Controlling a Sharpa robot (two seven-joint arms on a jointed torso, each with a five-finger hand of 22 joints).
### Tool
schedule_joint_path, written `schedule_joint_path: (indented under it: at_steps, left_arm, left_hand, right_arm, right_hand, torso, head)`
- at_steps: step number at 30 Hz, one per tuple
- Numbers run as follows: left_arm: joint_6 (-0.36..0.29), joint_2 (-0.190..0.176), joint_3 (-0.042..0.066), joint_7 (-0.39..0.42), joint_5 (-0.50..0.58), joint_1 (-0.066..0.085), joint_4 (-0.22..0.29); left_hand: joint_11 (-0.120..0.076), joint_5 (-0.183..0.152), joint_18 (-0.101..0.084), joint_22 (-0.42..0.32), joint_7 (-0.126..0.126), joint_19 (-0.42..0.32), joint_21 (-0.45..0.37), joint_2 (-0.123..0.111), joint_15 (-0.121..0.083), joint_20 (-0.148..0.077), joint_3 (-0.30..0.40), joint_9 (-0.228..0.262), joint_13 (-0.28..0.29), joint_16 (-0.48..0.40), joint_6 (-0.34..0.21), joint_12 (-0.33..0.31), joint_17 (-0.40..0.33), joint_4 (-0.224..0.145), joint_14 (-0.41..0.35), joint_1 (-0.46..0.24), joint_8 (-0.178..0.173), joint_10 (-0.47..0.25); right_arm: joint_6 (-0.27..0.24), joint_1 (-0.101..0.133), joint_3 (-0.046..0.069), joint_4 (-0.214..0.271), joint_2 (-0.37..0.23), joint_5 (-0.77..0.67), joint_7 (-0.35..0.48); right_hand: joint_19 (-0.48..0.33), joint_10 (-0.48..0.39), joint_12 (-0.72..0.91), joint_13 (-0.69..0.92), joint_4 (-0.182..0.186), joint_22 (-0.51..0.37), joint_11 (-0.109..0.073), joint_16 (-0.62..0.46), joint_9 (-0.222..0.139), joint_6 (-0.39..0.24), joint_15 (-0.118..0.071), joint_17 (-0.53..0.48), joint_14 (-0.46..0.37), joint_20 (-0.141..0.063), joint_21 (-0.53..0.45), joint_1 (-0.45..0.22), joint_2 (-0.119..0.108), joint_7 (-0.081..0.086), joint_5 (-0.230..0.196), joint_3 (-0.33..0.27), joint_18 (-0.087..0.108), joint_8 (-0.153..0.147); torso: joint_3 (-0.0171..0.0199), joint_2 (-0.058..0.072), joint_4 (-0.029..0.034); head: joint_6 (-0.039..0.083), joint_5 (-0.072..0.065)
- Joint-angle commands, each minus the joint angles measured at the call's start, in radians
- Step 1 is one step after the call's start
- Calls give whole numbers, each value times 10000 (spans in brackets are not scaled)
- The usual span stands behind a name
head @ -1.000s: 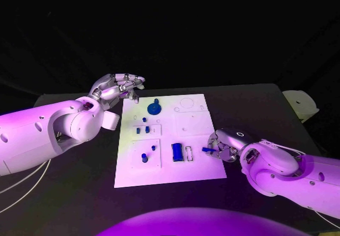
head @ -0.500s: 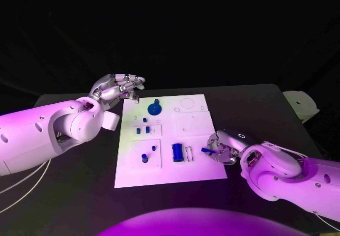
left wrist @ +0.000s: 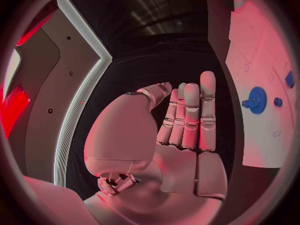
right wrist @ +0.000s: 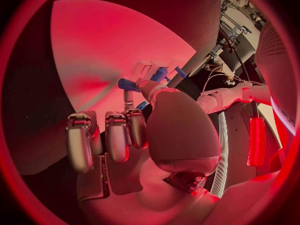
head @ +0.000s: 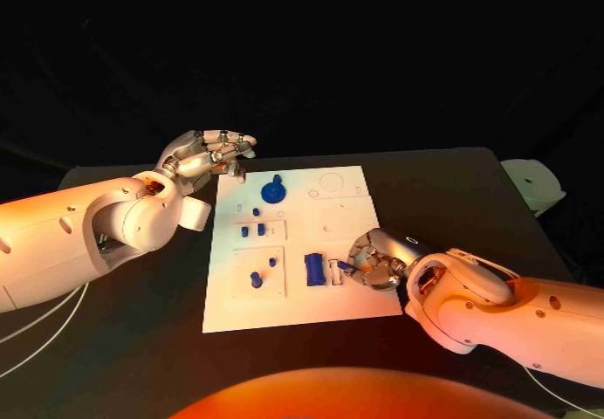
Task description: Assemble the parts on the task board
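The white task board [head: 296, 305] lies mid-table. On it I see a blue gear [head: 275, 189], a long blue block [head: 313, 269] and small blue pegs [head: 256, 279]. My right hand [head: 378, 259] hovers over the board's right side and pinches a small blue part [head: 342, 264] just right of the block; the right wrist view shows that part [right wrist: 128, 84] between thumb and finger. My left hand [head: 208, 155] sits off the board's far left corner, holding nothing. In the left wrist view its fingers [left wrist: 190, 115] stand straight, with the gear [left wrist: 256, 100] beyond.
A pale round object [head: 529, 183] stands at the table's right edge. Black tabletop [head: 126, 332] surrounds the board on all sides. My left forearm [head: 76, 236] lies along the board's left side.
My right hand has moved left over the board, carrying the small blue part close to the long blue block. The left hand has stayed put.
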Motion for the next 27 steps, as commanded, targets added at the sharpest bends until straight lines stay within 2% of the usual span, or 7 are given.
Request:
schedule_joint_path:
  at_steps: [1,7,12,20,27]
  left_arm:
    - [223,2,6,60,-67,3,40]
    - [229,-17,6,56,-73,3,57]
    - [226,-27,6,47,-75,4,62]
    - [229,-44,6,35,-93,5,73]
    - [238,-63,6,22,-112,5,89]
  left_hand:
    - [-1,52,68,-4,-5,33,-47,23,-7,27,77,14,-17,49,-86,71,-14,-33,-46,144,32,-95]
    - [-1,52,67,3,-3,37,-39,33,-10,21,110,18,-23,49,-86,84,-19,-77,-52,201,42,-101]
    - [-1,52,67,3,-3,37,-39,33,-10,21,110,18,-23,49,-86,84,-19,-77,-52,201,42,-101]
    - [1,51,67,6,0,38,-35,33,-11,20,118,19,-25,49,-89,88,-20,-90,-53,213,44,-103]
    - [1,51,67,6,0,38,-35,33,-11,20,118,19,-25,49,-89,88,-20,-90,-53,213,44,-103]
  right_arm:
    - [-9,-35,1,-82,145,844,196]
    - [-58,-64,1,-273,361,1225,177]
    - [-45,-70,2,-395,483,1303,126]
    - [299,-73,2,-531,583,1332,42]
    - [487,-77,2,-628,657,1328,1]
  right_hand:
    - [1016,333,56,1847,115,2603,-21,14,252,122,-58,2420,995,-48,-10,-305,8,-96,6,20,-119,20]
    - [1028,376,122,1886,551,2615,-62,18,332,293,-89,2429,998,-71,37,-984,92,-150,-145,-132,-128,109]
    - [1030,376,113,1883,684,2617,-80,20,377,325,-108,2434,999,-90,46,-1186,100,-169,63,-228,-130,147]
    - [1022,371,94,1875,883,2608,-98,11,437,393,-123,2414,995,-104,11,-1446,107,-193,37,-381,-123,221]
    - [1018,367,84,1871,917,2604,-108,5,459,424,-129,2403,992,-108,-4,-1490,100,-208,7,-420,-120,253]
  torso:
    - [-3,9,7]
    - [2,3,-10]
    - [3,-1,-1]
    - [2,-1,-5]
    - [3,3,2]
  head:
    - [-22,3]
    - [-33,45]
    - [-38,43]
    - [-50,39]
    - [-75,68]
